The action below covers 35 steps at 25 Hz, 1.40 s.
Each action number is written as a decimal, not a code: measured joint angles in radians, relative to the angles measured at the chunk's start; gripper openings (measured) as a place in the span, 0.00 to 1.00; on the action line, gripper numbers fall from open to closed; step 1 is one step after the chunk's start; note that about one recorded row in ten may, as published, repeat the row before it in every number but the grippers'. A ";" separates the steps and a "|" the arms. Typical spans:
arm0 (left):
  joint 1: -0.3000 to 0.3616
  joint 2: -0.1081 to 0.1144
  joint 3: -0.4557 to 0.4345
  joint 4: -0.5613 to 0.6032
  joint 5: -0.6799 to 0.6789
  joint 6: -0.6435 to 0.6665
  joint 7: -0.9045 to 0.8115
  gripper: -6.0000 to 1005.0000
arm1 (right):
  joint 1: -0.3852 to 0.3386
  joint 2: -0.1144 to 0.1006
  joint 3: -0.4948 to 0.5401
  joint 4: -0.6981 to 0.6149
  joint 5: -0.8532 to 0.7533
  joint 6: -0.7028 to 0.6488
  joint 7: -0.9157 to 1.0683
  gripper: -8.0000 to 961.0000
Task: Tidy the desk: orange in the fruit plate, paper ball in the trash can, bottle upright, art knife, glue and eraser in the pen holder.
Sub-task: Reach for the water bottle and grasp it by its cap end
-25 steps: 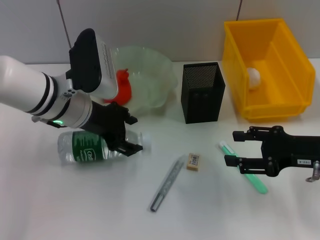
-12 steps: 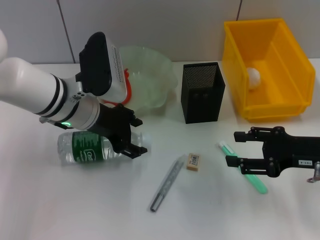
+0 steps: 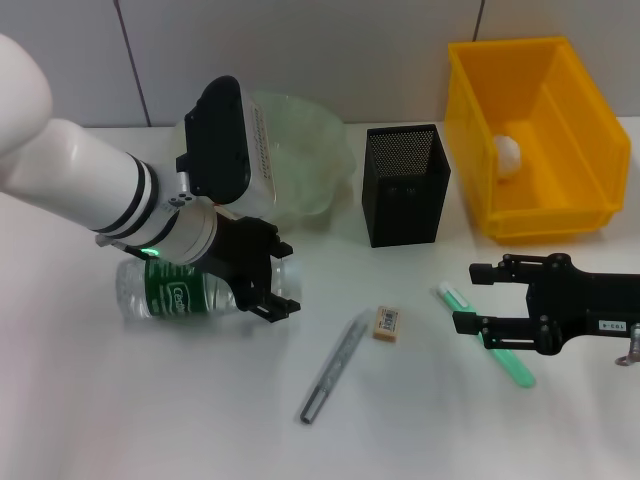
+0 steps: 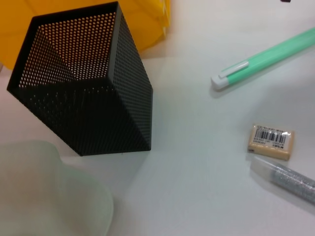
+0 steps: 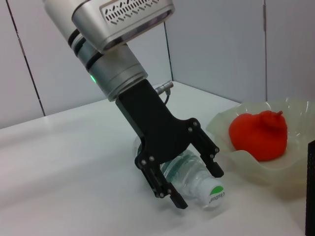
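White desk, bottle [image 3: 178,293] flat, cap toward pen holder [image 3: 404,184]

left end effector [image 3: 277,280] open, right end effector [image 3: 478,297] open

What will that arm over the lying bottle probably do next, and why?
Probably lower a little and close: the left gripper hangs open astride the neck end of the bottle, which lies on its side, ungripped. The right gripper waits open by the green pen.
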 joint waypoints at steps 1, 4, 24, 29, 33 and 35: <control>-0.001 0.000 0.009 -0.001 0.001 -0.008 -0.004 0.73 | 0.000 0.000 0.000 0.000 0.000 -0.001 0.000 0.73; -0.001 0.000 0.042 -0.004 0.004 -0.035 -0.018 0.73 | 0.001 0.000 0.001 0.000 0.000 -0.002 0.000 0.73; -0.021 0.000 0.108 -0.016 0.043 -0.081 -0.038 0.60 | 0.005 0.000 0.012 0.003 0.000 -0.001 0.000 0.73; -0.025 0.000 0.129 -0.015 0.046 -0.088 -0.045 0.56 | 0.004 0.000 0.013 0.003 0.000 0.001 0.000 0.73; -0.027 0.000 0.139 -0.015 0.052 -0.100 -0.048 0.50 | 0.003 0.000 0.014 0.005 0.000 0.003 0.000 0.73; -0.027 0.000 0.140 -0.016 0.056 -0.104 -0.049 0.48 | 0.003 -0.001 0.014 0.005 0.000 0.004 0.000 0.73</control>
